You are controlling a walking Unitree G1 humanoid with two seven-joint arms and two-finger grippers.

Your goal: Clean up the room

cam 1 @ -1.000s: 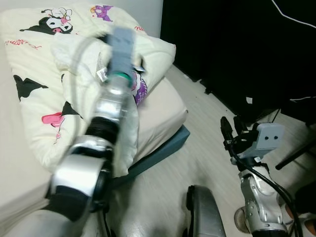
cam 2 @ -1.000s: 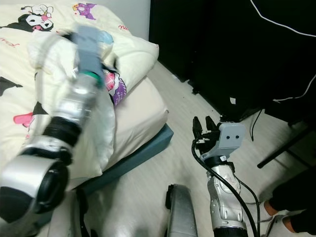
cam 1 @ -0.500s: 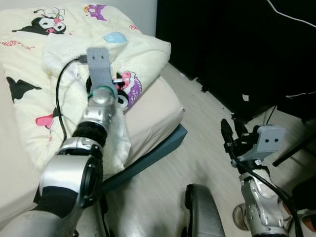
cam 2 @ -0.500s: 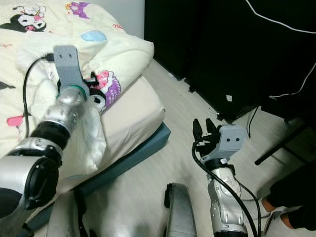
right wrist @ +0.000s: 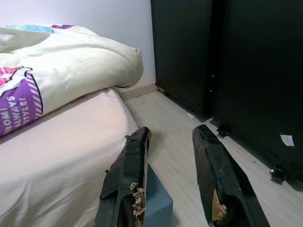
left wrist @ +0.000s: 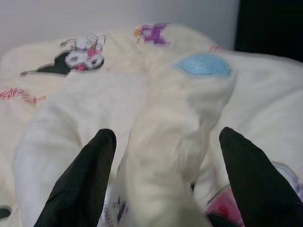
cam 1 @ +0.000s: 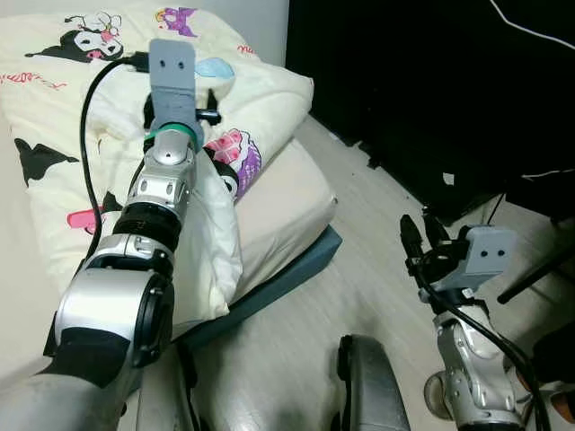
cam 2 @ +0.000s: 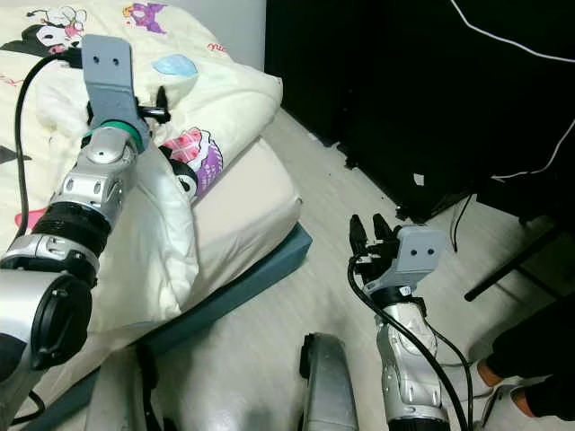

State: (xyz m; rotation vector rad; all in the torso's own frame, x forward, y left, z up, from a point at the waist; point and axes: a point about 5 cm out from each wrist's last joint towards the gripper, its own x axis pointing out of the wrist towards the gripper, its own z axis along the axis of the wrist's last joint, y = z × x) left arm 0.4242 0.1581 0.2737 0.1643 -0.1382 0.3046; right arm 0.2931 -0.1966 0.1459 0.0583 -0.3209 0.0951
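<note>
So the left arm is stretched way out over the bed, with the left gripper [left wrist: 161, 156] sitting right on the cream cartoon-print comforter [cam 1: 260, 99]. From the wrist cam its two black fingers [left wrist: 87, 179] are spread wide with a bunched-up fold of the comforter rising between them, and the fabric doesn't look pinched on either side, though that shot is a bit soft so I wouldn't swear to whether the pads are touching it. The comforter is heaped along the far side of the mattress [cam 1: 287, 197], with one edge draped down over the side near the arm, and you can see the black-and-white character prints, a purple one near the top and a light blue patch [left wrist: 204, 65] just past the fingers. A black cable [cam 1: 87, 117] loops off the left wrist. The right gripper [right wrist: 173, 175] is hanging low over the pale wood floor [cam 1: 359, 269] beside the bed, well away from the bedding, fingers apart with nothing in them. Dark furniture [cam 2: 404, 90] stands along the wall on the robot's right.
</note>
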